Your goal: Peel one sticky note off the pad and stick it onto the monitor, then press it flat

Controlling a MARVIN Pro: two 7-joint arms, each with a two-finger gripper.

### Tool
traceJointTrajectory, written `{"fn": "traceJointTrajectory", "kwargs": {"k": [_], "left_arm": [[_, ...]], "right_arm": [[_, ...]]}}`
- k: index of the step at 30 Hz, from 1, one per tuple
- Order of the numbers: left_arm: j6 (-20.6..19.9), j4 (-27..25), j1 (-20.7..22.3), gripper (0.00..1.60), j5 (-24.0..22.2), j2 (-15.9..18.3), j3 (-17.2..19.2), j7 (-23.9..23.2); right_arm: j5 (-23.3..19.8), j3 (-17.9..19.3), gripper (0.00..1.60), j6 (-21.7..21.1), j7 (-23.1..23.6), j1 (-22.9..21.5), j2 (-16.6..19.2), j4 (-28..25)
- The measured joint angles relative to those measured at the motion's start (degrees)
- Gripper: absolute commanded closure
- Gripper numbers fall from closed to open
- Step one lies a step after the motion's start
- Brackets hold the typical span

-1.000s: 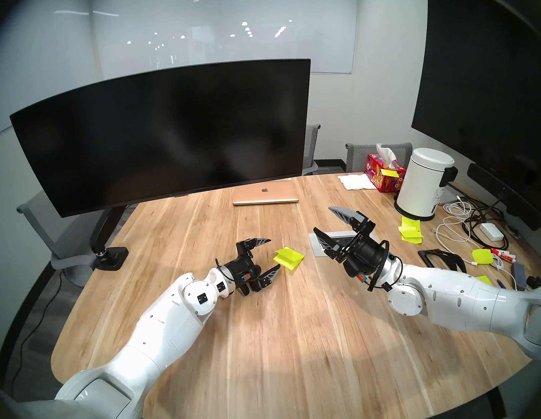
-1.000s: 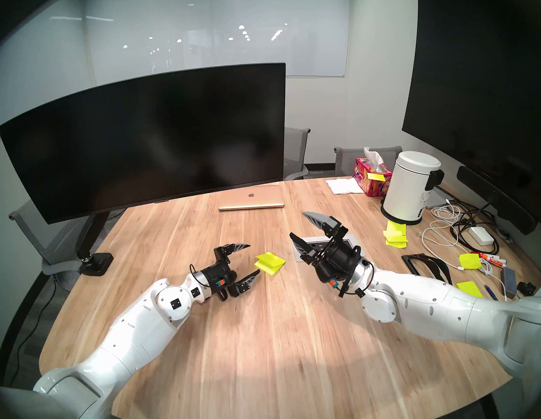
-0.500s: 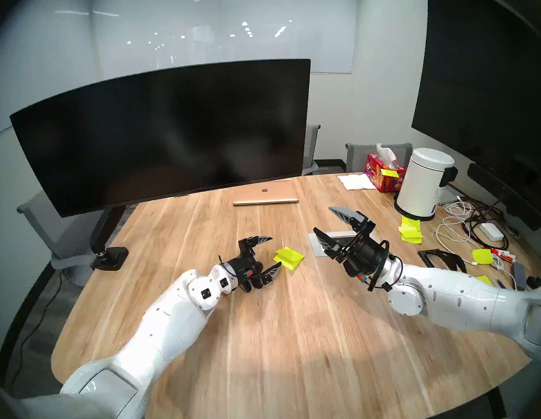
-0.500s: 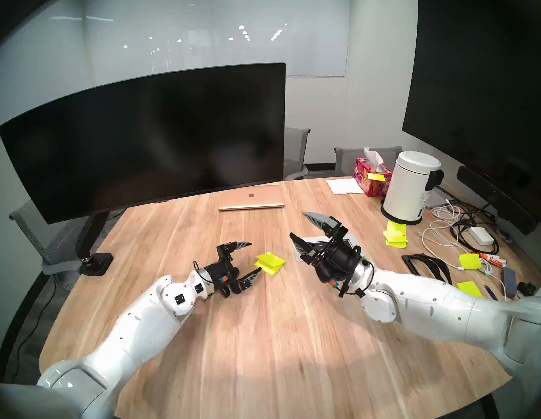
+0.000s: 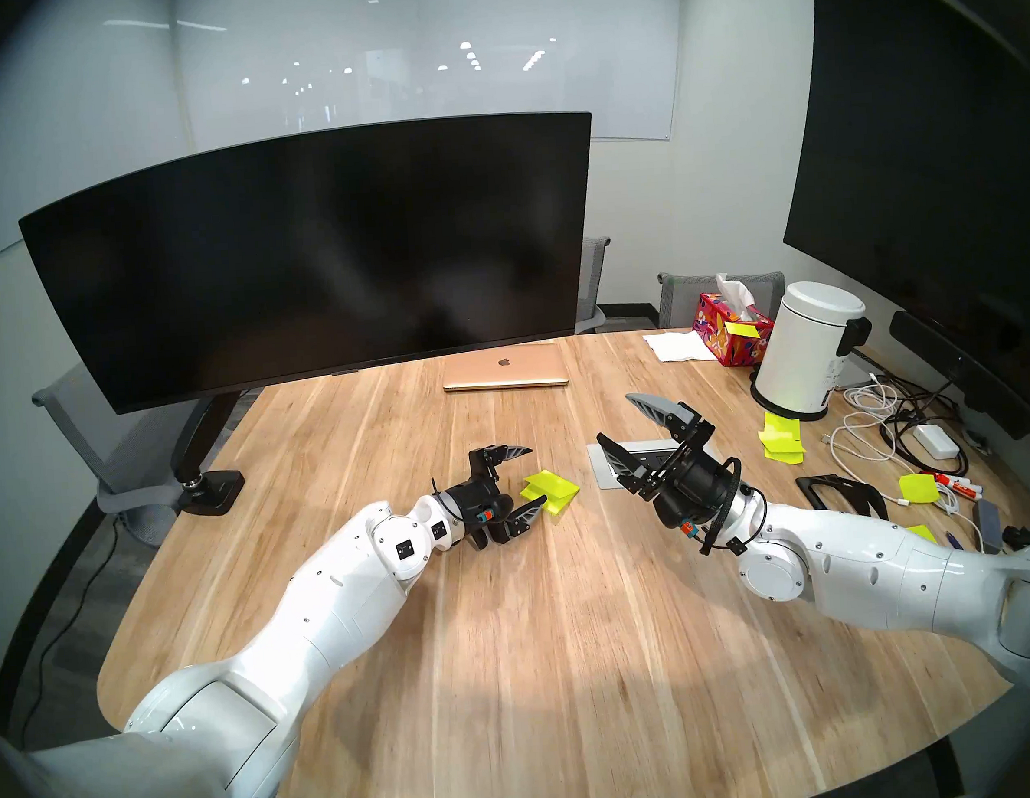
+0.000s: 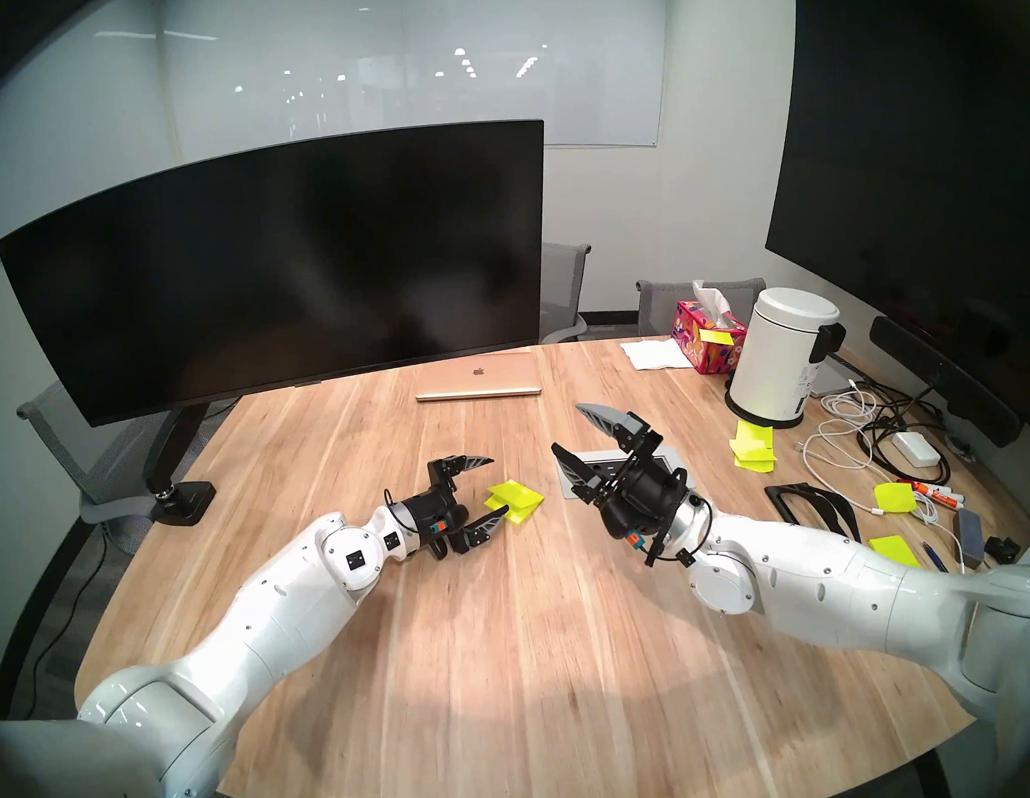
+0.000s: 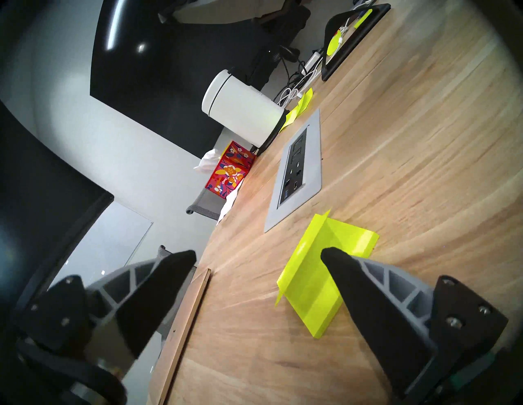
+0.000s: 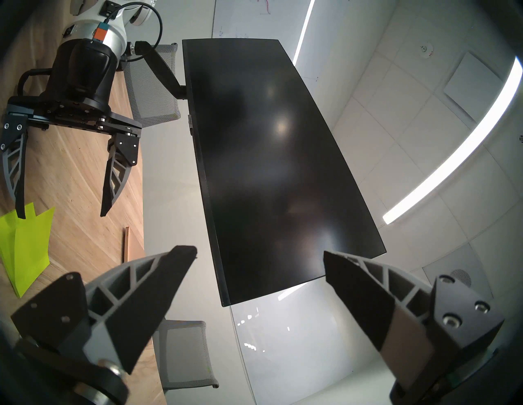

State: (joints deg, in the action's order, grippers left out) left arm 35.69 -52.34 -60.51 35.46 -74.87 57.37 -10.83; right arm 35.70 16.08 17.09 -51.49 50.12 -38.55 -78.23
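Observation:
The neon yellow-green pad lies on the wooden table between my two grippers, and its top sheet is lifted along the left edge. My left gripper is open and empty. Its lower fingertip is at the pad's near edge, and its upper finger is above the table. My right gripper is open and empty, raised to the right of the pad. The wide curved black monitor stands at the back left on its arm mount. The right wrist view shows the monitor, the pad and my left gripper.
A gold laptop lies under the monitor's right end. A grey socket panel is set into the table right of the pad. A white canister, a tissue box, a heap of yellow-green notes and cables crowd the right side.
My left gripper has moved forward and right towards the pad, and its lower fingertip now reaches the pad's edge. The right arm has not moved.

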Motion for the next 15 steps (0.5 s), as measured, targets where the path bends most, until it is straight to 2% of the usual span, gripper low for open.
{"fn": "traceJointTrajectory", "kwargs": {"k": [8,15], "left_arm": [[0.9,1.7,1.6,0.0,2.9,-0.6,-1.5,1.9],[0.4,0.5,1.8,0.0,3.5,-0.2,-2.0,0.3]], "right_arm": [[0.0,0.0,0.0,0.0,0.0,0.0,0.0,0.0],[0.0,0.0,0.0,0.0,0.0,0.0,0.0,0.0]]}}
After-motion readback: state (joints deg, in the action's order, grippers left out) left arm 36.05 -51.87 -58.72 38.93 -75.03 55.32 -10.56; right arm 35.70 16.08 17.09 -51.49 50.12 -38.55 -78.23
